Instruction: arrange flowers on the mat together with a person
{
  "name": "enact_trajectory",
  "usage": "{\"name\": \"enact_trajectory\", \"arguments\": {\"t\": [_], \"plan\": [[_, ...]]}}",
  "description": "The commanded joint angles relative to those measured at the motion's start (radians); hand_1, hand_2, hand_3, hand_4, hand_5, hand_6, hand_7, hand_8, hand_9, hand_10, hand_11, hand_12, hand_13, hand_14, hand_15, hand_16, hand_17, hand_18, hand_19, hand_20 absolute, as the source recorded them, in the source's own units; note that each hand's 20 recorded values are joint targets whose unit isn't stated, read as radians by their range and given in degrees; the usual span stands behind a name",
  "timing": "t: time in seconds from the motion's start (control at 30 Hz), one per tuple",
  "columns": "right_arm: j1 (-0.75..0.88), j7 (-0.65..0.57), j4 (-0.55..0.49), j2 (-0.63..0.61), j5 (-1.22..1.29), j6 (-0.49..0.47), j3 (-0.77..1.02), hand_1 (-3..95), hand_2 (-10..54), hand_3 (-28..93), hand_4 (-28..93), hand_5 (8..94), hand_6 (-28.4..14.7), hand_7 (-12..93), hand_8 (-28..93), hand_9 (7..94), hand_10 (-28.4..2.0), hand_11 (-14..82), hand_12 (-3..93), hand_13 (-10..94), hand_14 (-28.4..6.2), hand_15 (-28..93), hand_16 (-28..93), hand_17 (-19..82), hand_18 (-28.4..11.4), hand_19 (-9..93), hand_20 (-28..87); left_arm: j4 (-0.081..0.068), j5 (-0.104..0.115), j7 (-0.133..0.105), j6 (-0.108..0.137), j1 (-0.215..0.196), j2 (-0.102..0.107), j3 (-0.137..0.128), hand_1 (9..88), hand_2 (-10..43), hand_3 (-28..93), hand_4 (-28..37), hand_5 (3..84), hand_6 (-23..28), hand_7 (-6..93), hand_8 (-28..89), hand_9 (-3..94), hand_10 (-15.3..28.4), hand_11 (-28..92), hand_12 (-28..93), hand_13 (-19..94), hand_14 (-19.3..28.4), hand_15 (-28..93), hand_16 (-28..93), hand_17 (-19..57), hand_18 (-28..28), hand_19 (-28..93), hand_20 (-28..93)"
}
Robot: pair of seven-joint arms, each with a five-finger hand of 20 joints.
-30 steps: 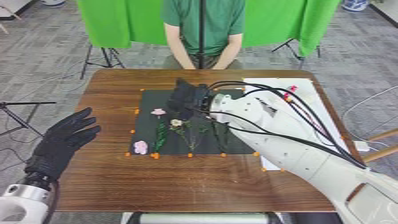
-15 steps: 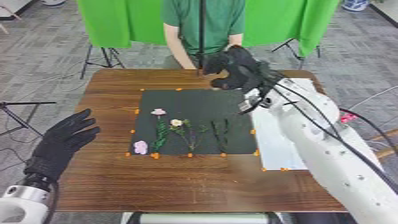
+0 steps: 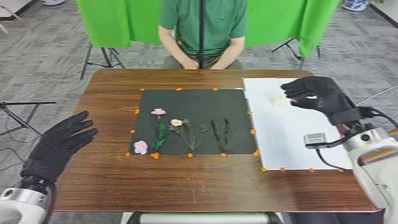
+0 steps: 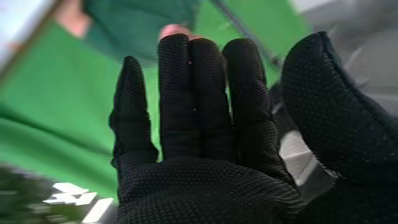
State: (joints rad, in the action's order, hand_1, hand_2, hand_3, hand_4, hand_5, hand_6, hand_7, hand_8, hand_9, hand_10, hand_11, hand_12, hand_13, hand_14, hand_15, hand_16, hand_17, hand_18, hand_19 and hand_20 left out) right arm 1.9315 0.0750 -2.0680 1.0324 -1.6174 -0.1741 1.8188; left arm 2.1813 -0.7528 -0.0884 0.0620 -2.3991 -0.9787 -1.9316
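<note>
Bright, even light falls all around, leaving a soft sheen on the table (image 3: 178, 187); in the right wrist view, white patches (image 4: 98, 210) glare.

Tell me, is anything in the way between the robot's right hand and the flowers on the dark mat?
Nothing visible blocks the right hand from the flowers on the dark mat; the white sheet just lies flat below.

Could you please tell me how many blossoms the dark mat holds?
3: pale pink blossom atop the leafy green stem; cream blossom to its right; lilac-pink blossom at near-left corner.
</note>
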Motion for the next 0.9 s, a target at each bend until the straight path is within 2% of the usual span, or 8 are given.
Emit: {"name": "enact_trajectory", "arguments": {"t": [0.03, 0.1, 0.17, 0.27, 0.4, 0.57, 0.7, 0.9], "plan": [[0.24, -0.074, -0.007, 0.12, 0.417, -0.019, 0.055, 35.4, -9.1, 86, -27, 53.7, 2.9, 31, -16, 54.0, -10.0, 24.2, 24.8, 46, -6.8, 33, 27, 17, -16.2, 46, 32, 0.006, 0.001, 0.007, -0.003, -0.034, -0.028, -0.005, 28.6, -0.8, 69, -25.0, 33.7, 5.0, 17.5, -9, 29.6, 12.3, 19, 18, 25, 16.3, 31, 0, -6.5, 22.0, 47, 7], [0.256, -0.074, -0.009, 0.159, 0.439, -0.012, 0.054, 35.3, -9.1, 86, -27, 53.8, 2.8, 31, -16, 54.3, -10.1, 24.2, 24.7, 46, -6.9, 33, 27, 17, -16.4, 46, 32, 0.005, 0.0, 0.005, -0.006, -0.032, -0.027, -0.005, 28.6, -0.8, 69, -25.0, 33.7, 5.0, 17.5, -9, 29.7, 12.3, 19, 18, 25, 16.3, 31, 0, -6.5, 22.0, 47, 7], [0.262, -0.063, -0.012, 0.192, 0.393, 0.039, 0.026, 34.9, -9.2, 86, -26, 54.0, 2.5, 31, -15, 54.6, -10.4, 24.3, 24.8, 46, -7.1, 33, 27, 17, -16.5, 46, 32, 0.007, 0.0, 0.004, -0.003, -0.035, -0.031, -0.006, 28.6, -0.9, 70, -25.0, 33.7, 5.0, 17.5, -9, 29.6, 12.3, 19, 18, 25, 16.2, 31, 0, -6.5, 22.0, 47, 7], [0.254, -0.047, -0.008, 0.231, 0.356, 0.028, 0.01, 34.3, -9.4, 85, -26, 54.2, 1.9, 31, -15, 54.7, -10.5, 24.5, 24.9, 46, -7.2, 33, 27, 17, -16.5, 46, 32, 0.005, 0.003, 0.008, 0.005, -0.033, -0.036, 0.001, 28.6, -0.9, 70, -25.1, 33.7, 5.0, 17.4, -9, 29.7, 12.3, 19, 18, 25, 16.2, 31, 0, -6.5, 22.0, 47, 7], [0.242, -0.052, -0.005, 0.253, 0.319, 0.019, 0.007, 33.9, -9.4, 85, -26, 54.6, 1.3, 30, -15, 54.8, -10.6, 24.6, 24.9, 46, -7.4, 33, 27, 17, -16.7, 46, 32, 0.001, -0.002, 0.007, -0.004, -0.022, -0.032, 0.006, 28.6, -0.9, 70, -25.2, 33.7, 5.0, 17.4, -9, 29.6, 12.3, 19, 18, 25, 16.3, 31, 0, -6.5, 22.0, 47, 7], [0.23, -0.044, 0.002, 0.281, 0.3, 0.091, -0.013, 33.8, -9.3, 85, -26, 53.9, 1.5, 30, -15, 54.4, -10.9, 24.7, 24.9, 46, -7.6, 34, 27, 17, -16.9, 47, 32, 0.0, 0.005, 0.002, 0.013, -0.019, -0.033, 0.016, 28.7, -0.8, 69, -25.2, 33.7, 5.0, 17.3, -9, 29.7, 12.3, 19, 18, 25, 16.3, 31, 0, -6.5, 22.0, 47, 7], [0.223, -0.044, 0.005, 0.298, 0.249, 0.061, -0.01, 33.7, -8.9, 85, -25, 53.6, 1.7, 30, -15, 53.7, -11.1, 24.5, 25.0, 46, -7.7, 35, 27, 16, -17.0, 47, 32, -0.002, 0.0, 0.005, 0.001, -0.014, -0.034, 0.017, 28.7, -0.7, 69, -25.2, 33.2, 4.7, 17.4, -9, 29.7, 12.3, 19, 18, 25, 16.3, 31, 0, -6.5, 22.0, 47, 7], [0.229, -0.055, 0.006, 0.31, 0.264, 0.064, -0.005, 33.7, -8.2, 85, -25, 54.6, 1.7, 30, -15, 54.6, -11.1, 24.8, 24.8, 46, -8.0, 35, 26, 16, -17.1, 47, 32, -0.004, 0.001, 0.005, 0.004, -0.01, -0.032, 0.014, 28.8, -0.7, 69, -25.2, 33.3, 4.8, 17.5, -9, 29.6, 12.3, 19, 18, 25, 16.3, 31, 0, -6.5, 22.0, 47, 7]]}}
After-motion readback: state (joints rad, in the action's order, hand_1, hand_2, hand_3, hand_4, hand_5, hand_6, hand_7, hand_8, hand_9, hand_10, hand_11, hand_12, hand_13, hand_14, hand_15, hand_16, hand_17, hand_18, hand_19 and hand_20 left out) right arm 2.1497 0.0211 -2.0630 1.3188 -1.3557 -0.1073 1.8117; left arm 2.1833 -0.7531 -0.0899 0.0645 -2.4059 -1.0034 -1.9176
